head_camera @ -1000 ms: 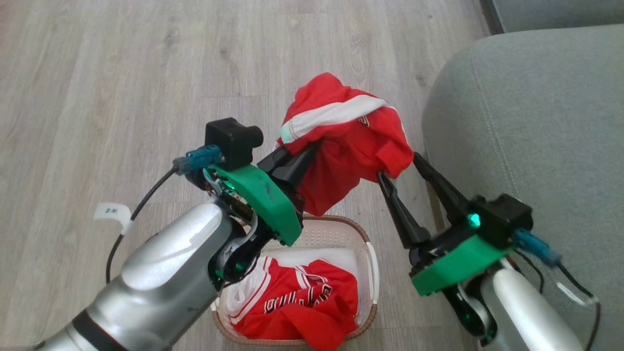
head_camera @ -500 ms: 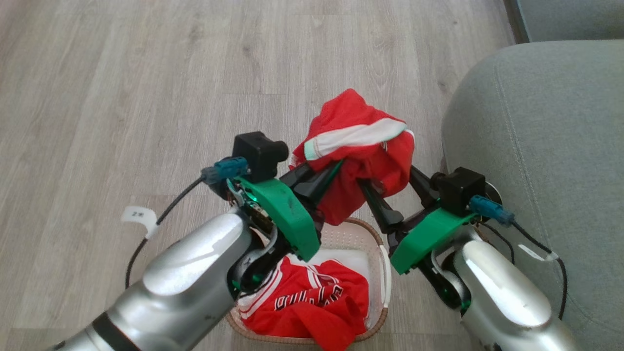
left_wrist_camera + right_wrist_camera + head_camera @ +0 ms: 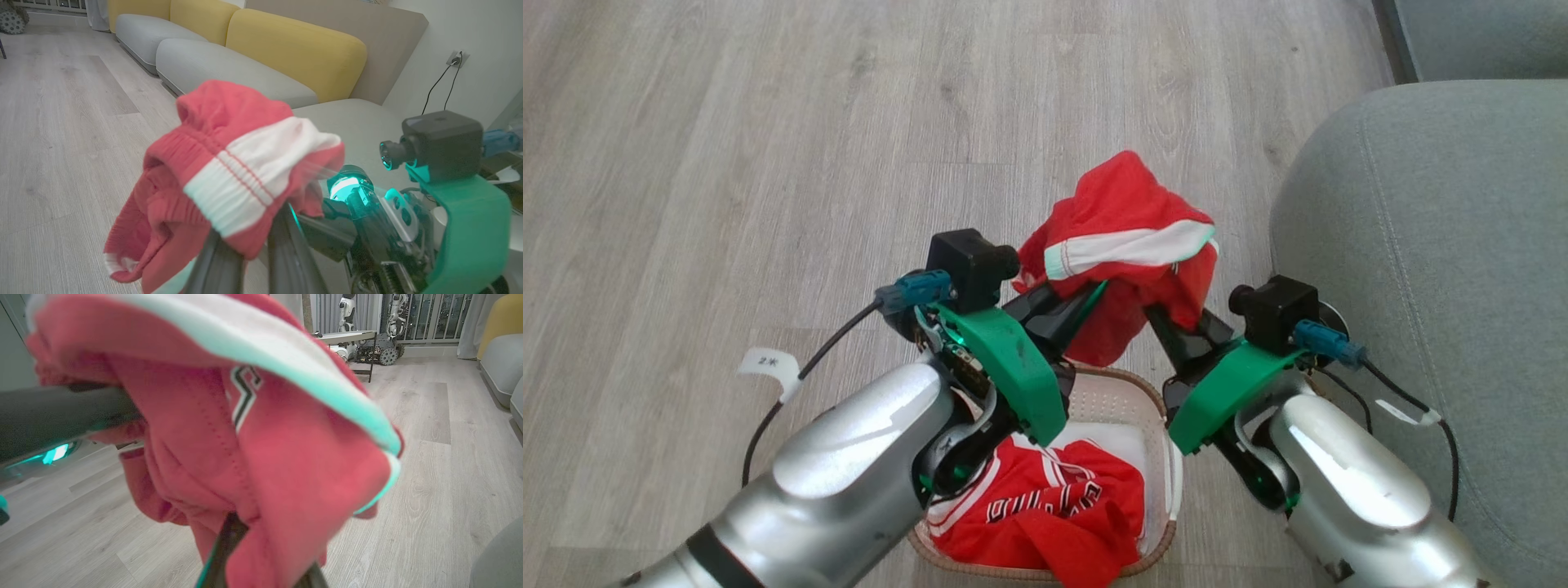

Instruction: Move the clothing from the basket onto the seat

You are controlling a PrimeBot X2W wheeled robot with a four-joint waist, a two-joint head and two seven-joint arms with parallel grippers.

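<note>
Overhead, in the head view: a crumpled red held garment (image 3: 1123, 237), thin and soft, with a broad white band across its top, bunched in the air above the far end of the basket (image 3: 1123, 380) and just left of the seat (image 3: 1437, 245). Pinched from one side by the left gripper (image 3: 1082, 298), long dark fingers pressed together on the cloth. Gripped from the other side by the right gripper (image 3: 1176, 322), fingers drawn in on a fold, tips buried in fabric. Below, the oval cream basket with perforated wall, brown rim and white side handle, standing on the pale wood-grain floor (image 3: 768, 163) close beside the seat. Inside it, more clothing (image 3: 1054, 510): rumpled red jersey cloth with white stripes and black-and-white lettering. Seat grey, woven, rounded at the corner, a stitched seam curving down it.

Next, the left wrist view: gathered, ribbed white band on red, draped over and clamped between two tapering dark fingers at the bottom edge. To the right, the other arm's smooth green mount and boxy black camera. Behind, grey cushions and plump yellow backrests (image 3: 298, 53).

Lastly, the right wrist view: close and blurred, red cloth with a stitched seam, a white edge tinted teal, a scrap of angular lettering. A fold squeezed between the fingers at the bottom edge.
</note>
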